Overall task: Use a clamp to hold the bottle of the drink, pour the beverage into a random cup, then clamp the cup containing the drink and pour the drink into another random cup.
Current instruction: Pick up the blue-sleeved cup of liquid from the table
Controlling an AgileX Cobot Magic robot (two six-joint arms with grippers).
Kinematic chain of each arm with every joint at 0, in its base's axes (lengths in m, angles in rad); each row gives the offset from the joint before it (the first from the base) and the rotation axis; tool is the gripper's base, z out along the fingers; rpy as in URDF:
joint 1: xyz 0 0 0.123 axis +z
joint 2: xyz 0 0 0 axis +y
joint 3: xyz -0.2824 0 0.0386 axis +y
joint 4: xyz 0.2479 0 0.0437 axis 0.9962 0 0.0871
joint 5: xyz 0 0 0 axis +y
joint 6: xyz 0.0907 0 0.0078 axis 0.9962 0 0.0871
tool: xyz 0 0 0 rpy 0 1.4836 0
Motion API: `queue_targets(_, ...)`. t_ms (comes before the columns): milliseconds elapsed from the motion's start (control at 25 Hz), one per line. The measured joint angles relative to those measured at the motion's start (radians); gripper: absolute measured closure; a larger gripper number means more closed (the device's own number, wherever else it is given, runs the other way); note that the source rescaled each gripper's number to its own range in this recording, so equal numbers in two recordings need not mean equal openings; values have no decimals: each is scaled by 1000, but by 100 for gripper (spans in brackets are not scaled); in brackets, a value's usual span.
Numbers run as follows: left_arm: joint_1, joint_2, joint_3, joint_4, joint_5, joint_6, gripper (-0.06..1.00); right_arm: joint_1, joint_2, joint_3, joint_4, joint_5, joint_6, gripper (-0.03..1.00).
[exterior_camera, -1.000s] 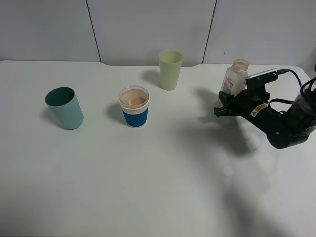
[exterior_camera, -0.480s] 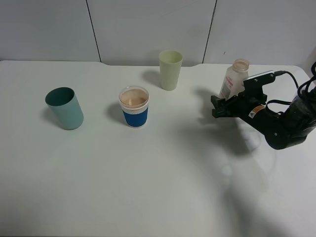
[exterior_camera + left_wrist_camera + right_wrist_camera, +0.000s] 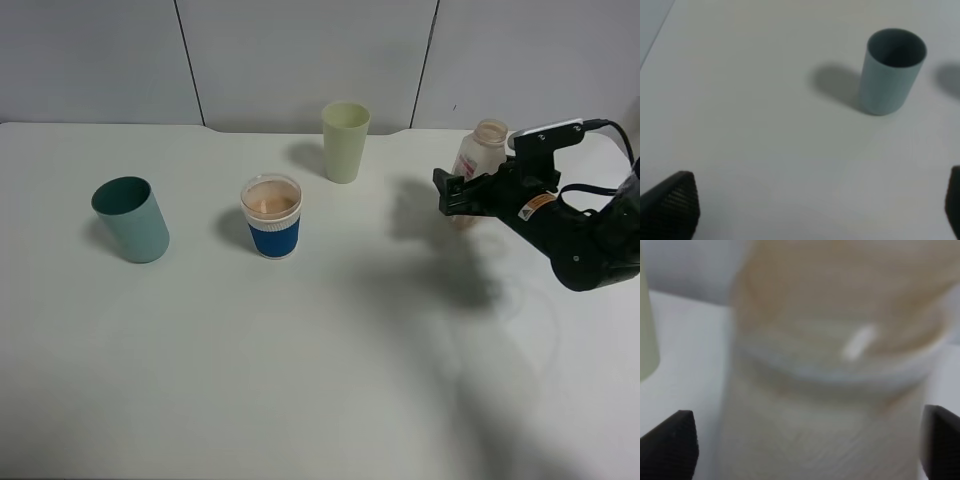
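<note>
Left wrist view showed the left gripper point(image 3: 812, 202) gaping and empty. Mid-tabletop sat the blue-banded cup point(image 3: 272, 228), holding the tan drink point(image 3: 270, 200). Farther, by the far right corner, the right gripper point(image 3: 455, 192) had its jaws spread either side of the upright bottle point(image 3: 478, 150). It should back straight off without tipping it.

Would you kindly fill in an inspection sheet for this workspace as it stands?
Surface: white table; no spilled drink seen.
Job's things: bottle upright at right rear; blue-band cup holds tan drink; pale green tumbler upright at rear.
Clutter: teal cup upright at left; nothing else seen.
Grippers: right gripper open, fingers either side of the bottle; left gripper open, holding nothing.
Cables: black cable on right arm, away from the cups.
Surroundings: pale panelled wall.
</note>
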Motion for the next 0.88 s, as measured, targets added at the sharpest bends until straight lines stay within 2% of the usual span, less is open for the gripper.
queue_targets(320,0,0,0,0,0,0,-6,0,-142,95,32,2,-6,19)
queue_targets(560,0,0,0,0,0,0,-6,0,-240,171,83,4,-118,19)
queue_targets(880,0,0,0,0,0,0,-6,0,-350,247,123,4,-159,19)
